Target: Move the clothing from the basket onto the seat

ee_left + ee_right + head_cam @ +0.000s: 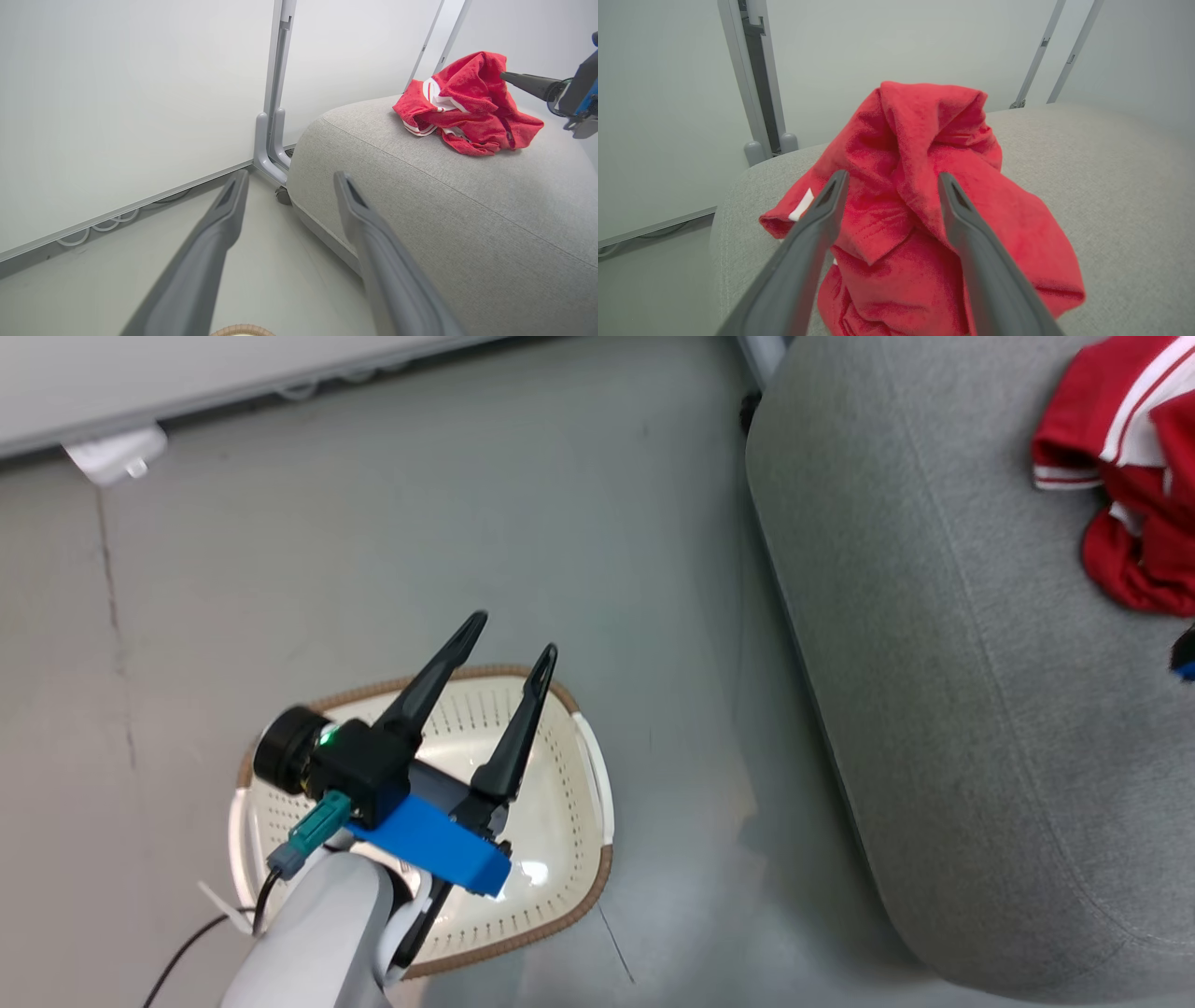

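Note:
The clothing, red with white stripes, lies in a crumpled heap on the light-grey seat at the far right. My right gripper is open just above the clothing, its fingers apart over the folds and gripping nothing. One of its dark fingers reaches the top of the clothing on the seat. My left gripper hangs open and empty over the basket, whose visible cream floor is bare. In the left wrist view the left gripper points at the seat's corner.
A white partition wall with a grey metal post on a caster stands behind the seat. Cables run along its foot. Grey floor lies between the basket and the wall.

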Robot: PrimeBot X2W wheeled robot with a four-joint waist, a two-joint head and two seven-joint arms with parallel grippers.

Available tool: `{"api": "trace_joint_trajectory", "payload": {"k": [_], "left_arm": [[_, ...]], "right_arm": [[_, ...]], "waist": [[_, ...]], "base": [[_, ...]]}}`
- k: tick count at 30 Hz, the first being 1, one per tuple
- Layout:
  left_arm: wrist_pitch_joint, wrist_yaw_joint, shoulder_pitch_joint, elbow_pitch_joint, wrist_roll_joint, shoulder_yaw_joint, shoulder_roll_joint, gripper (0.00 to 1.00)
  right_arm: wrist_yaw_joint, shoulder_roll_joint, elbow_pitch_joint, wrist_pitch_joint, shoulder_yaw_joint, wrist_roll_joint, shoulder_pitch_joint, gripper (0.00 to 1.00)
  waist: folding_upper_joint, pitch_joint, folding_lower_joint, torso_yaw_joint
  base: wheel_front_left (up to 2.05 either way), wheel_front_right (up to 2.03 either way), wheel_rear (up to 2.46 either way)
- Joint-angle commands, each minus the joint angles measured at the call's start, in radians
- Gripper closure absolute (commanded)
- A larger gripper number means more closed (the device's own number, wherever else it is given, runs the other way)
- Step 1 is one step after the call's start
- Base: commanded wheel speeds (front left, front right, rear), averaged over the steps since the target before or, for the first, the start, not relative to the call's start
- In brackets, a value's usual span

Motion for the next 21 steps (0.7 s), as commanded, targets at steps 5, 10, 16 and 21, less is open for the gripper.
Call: {"api": "trace_joint_trajectory", "payload": {"k": [5,10,16,21], "left_arm": [[-0.003,-0.004,0.118,0.017,-0.015,0.066,-0.021,0.0],[-0.003,-0.004,0.226,0.025,-0.009,0.145,-0.04,0.0],[-0.003,-0.004,0.319,0.024,-0.006,0.216,-0.06,0.0],[-0.003,-0.004,0.361,0.023,0.002,0.256,-0.065,0.0]], "right_arm": [[-0.001,0.044,-0.079,-0.002,0.076,-0.001,0.15,0.0],[-0.001,0.101,-0.216,0.017,0.173,-0.002,0.317,0.0],[-0.001,0.158,-0.347,0.044,0.238,0.008,0.487,0.0],[-0.001,0.19,-0.435,0.062,0.282,0.023,0.595,0.0]], "waist": [[0.0,-0.192,0.0001,0.028],[0.0,-0.301,0.0001,0.058],[0.0,-0.371,0.0001,0.106],[0.0,-0.397,0.0001,0.144]], "base": [[0.0,0.0,0.0],[0.0,0.0,0.0],[0.0,0.0,0.0],[0.0,0.0,0.0]]}}
